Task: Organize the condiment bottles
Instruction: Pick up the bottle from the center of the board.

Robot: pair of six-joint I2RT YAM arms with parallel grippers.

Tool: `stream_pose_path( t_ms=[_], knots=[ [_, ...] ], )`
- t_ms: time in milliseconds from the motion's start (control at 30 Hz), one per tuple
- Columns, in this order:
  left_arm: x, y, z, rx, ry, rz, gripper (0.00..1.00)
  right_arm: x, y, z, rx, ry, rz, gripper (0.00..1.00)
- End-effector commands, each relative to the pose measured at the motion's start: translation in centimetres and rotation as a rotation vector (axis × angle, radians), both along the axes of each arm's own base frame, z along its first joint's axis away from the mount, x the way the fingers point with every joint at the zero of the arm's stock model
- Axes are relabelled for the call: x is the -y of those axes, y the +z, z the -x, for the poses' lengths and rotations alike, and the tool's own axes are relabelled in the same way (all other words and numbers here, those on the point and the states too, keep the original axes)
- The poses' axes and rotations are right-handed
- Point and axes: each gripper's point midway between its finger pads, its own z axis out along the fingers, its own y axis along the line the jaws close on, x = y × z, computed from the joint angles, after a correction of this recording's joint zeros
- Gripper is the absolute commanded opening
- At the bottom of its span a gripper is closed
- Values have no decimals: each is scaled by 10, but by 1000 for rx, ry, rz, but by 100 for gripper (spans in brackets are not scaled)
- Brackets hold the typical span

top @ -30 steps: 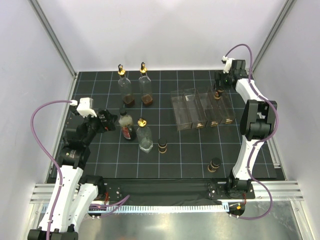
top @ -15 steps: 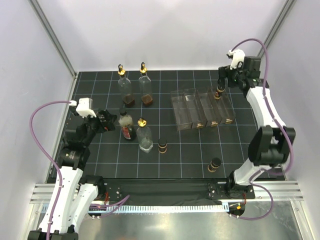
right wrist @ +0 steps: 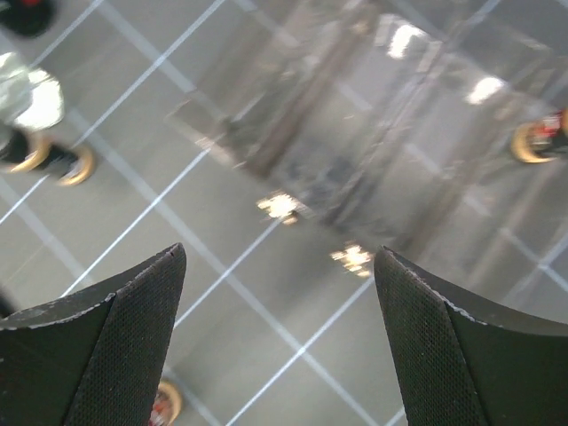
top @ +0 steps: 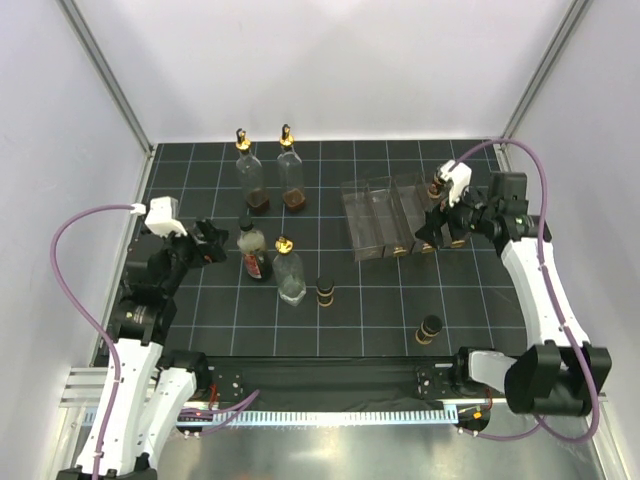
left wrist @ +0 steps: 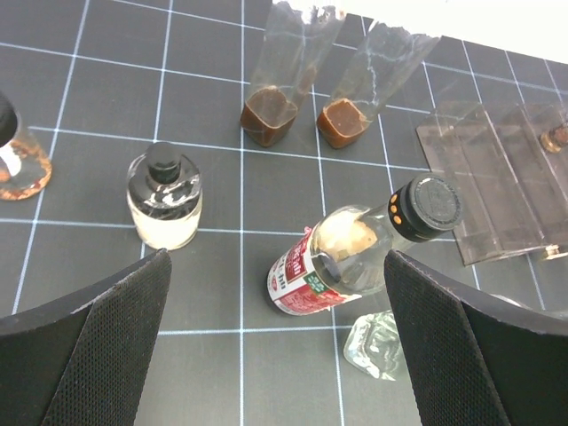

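Two tall clear bottles with gold pourers (top: 247, 170) (top: 291, 170) stand at the back; their brown-bottomed bases show in the left wrist view (left wrist: 269, 115) (left wrist: 343, 122). A third pourer bottle (top: 289, 272) stands mid-table beside a red-labelled sauce bottle (top: 252, 252) (left wrist: 355, 253). Small dark bottles stand on the mat (top: 325, 291) (top: 430, 329); another sits in the rack (top: 437, 187). My left gripper (top: 213, 243) (left wrist: 280, 355) is open and empty, just left of the sauce bottle. My right gripper (top: 432, 228) (right wrist: 280, 337) is open and empty over the rack's front right.
The clear plastic divided rack (top: 385, 215) (right wrist: 373, 115) lies right of centre. In the left wrist view a small black-capped clear bottle (left wrist: 164, 200) and an amber one at the frame edge (left wrist: 13, 164) stand left of the sauce bottle. Frame posts and walls ring the mat.
My right arm has swung from the back right corner forward and up to the rack's front right. My left gripper has shifted slightly. No bottle has moved.
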Motion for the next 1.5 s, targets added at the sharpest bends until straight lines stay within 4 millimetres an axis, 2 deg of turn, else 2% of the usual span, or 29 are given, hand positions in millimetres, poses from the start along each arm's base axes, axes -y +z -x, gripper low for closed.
stream_pose_path(
  t_ms=[0, 133, 300, 400, 767, 933, 1100, 1300, 1467],
  knots=[
    [-6, 24, 12, 31, 43, 25, 100, -19, 9, 32, 37, 123, -48, 86],
    [-6, 32, 24, 35, 52, 55, 100, -28, 3, 57, 32, 171, -83, 87],
    [-3, 49, 42, 62, 43, 110, 100, -34, -8, 73, 10, 198, -113, 87],
    [3, 50, 53, 47, 17, 135, 100, -38, -8, 78, 12, 220, -131, 86],
    [26, 34, 79, -79, -97, 204, 100, -36, -15, 80, 18, 218, -115, 86],
    [43, 26, 88, -143, -203, 224, 100, -34, -17, 78, 26, 207, -96, 86],
    [56, 19, 100, -189, -287, 220, 96, -32, -18, 77, 28, 203, -90, 86],
    [81, 12, 121, -246, -459, 249, 92, -31, -19, 77, 29, 198, -81, 87],
    [103, 15, 140, -254, -619, 289, 91, -30, -19, 76, 31, 193, -75, 87]
  ],
)
